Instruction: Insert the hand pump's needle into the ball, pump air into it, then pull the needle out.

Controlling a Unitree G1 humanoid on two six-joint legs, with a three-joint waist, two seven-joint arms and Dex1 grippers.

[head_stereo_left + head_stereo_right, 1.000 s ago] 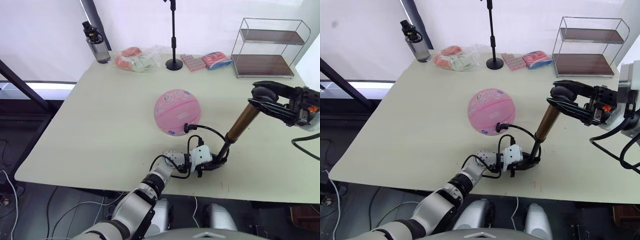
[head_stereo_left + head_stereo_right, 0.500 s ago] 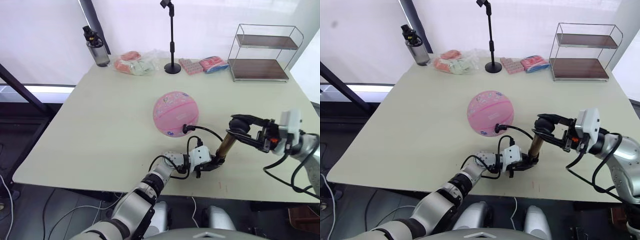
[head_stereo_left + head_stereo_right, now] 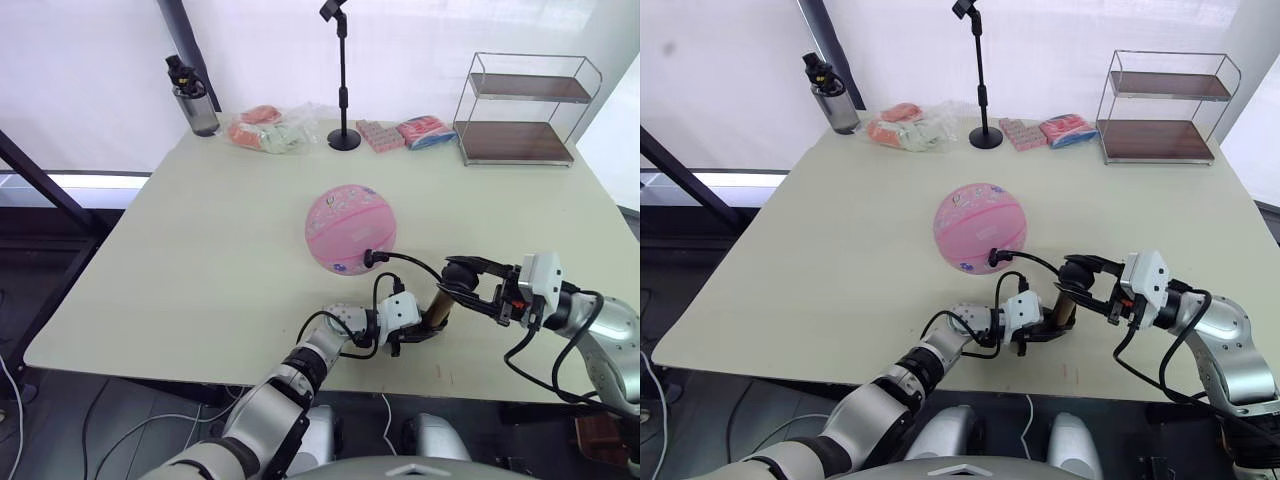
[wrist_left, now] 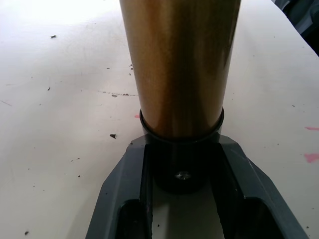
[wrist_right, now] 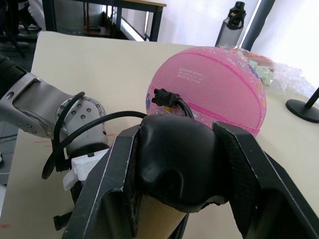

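Near the table's [image 3: 200, 260] front edge, in the left eye view, the hand pump [image 3: 436, 308] stood tilted, its base clamped by the left gripper [image 3: 420, 327] and its black handle pinched by the right gripper [image 3: 458, 276]. Its hose [image 3: 410, 262] arched away from the fingers to the pink ball [image 3: 350, 227], where the fitting sat against the skin; the needle itself could not be made out. From the left wrist, both fingers [image 4: 124, 199] flanked the pump's black end cap. From the right wrist, the fingers [image 5: 107, 184] squeezed the handle [image 5: 174, 164], with the ball just beyond them.
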